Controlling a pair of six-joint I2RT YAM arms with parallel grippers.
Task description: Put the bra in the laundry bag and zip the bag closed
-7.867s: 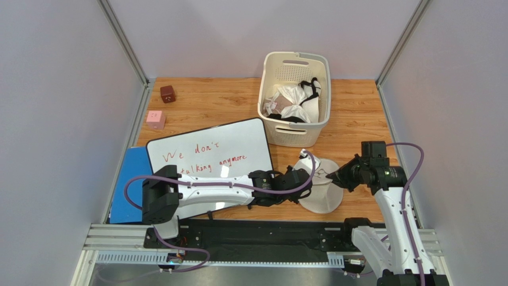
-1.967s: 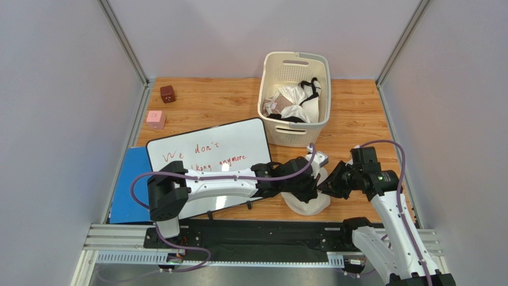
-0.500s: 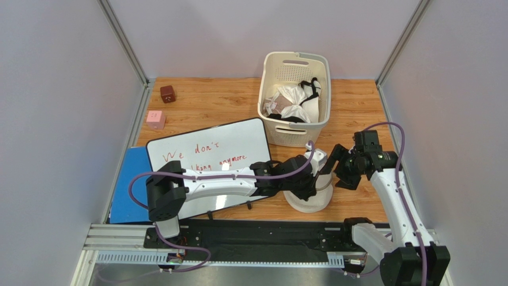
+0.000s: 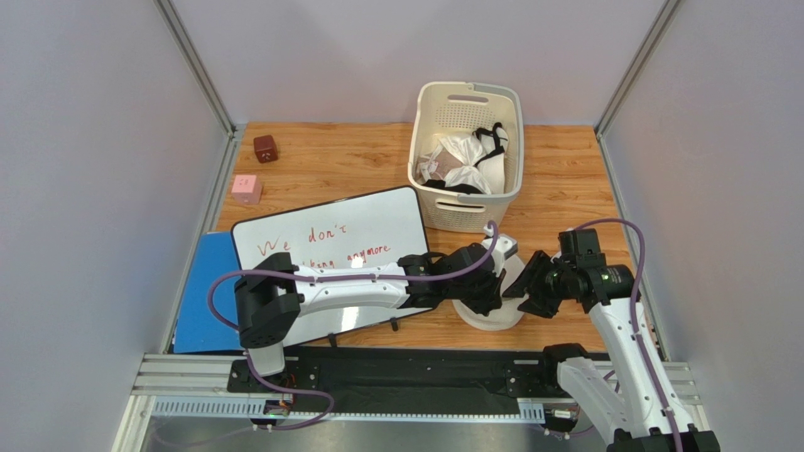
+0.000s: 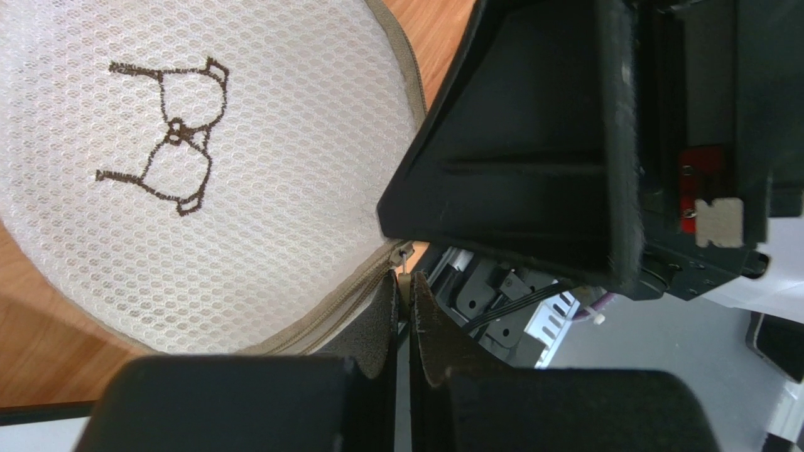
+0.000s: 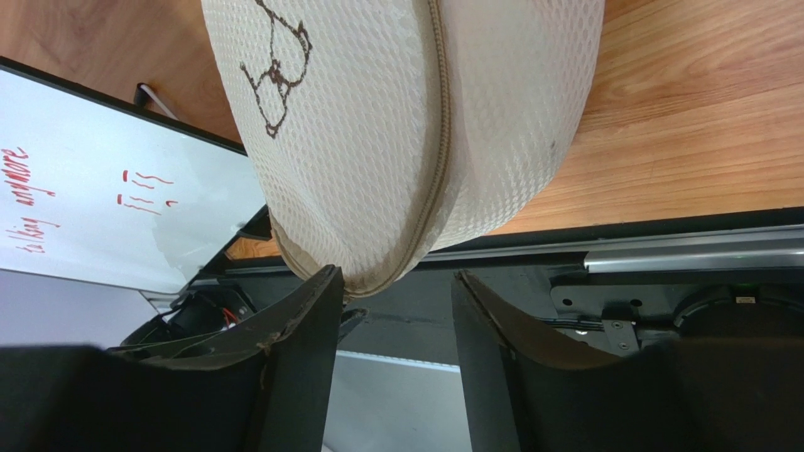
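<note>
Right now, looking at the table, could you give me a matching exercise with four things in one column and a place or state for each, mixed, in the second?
1. laundry bag
2. basket
3. left gripper
4. right gripper

A. open, at the zipper rim
B. far side of the table, clothes inside
C. round mesh, bra drawing on top
D. shut, pinching the zipper pull tab

Pairs: 1-C, 2-B, 3-D, 4-A.

From above, the left gripper (image 4: pixel 493 282) hides much of the laundry bag (image 4: pixel 489 318), its mesh conceals the inside, and both wrist views crop it
</note>
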